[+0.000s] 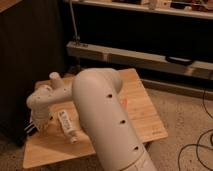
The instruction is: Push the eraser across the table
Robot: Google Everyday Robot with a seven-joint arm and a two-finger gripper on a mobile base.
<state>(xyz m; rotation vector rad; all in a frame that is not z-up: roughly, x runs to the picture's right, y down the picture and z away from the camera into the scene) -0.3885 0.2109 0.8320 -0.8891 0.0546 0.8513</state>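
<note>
The low wooden table (145,117) stands in the middle of the camera view. My gripper (33,126) is down at the table's left edge, at the end of the white arm (100,107) that crosses the top. A small dark piece with light stripes (30,130) shows right under the gripper and looks like the eraser; most of it is hidden by the wrist. The white labelled tube (67,127) lies on the table just right of the gripper, apart from it.
A dark cabinet (30,45) stands close behind and left of the table. A long metal shelf rail (145,57) runs behind it. A small orange thing (126,102) peeks out beside the arm. Cables (200,145) lie on the floor at right.
</note>
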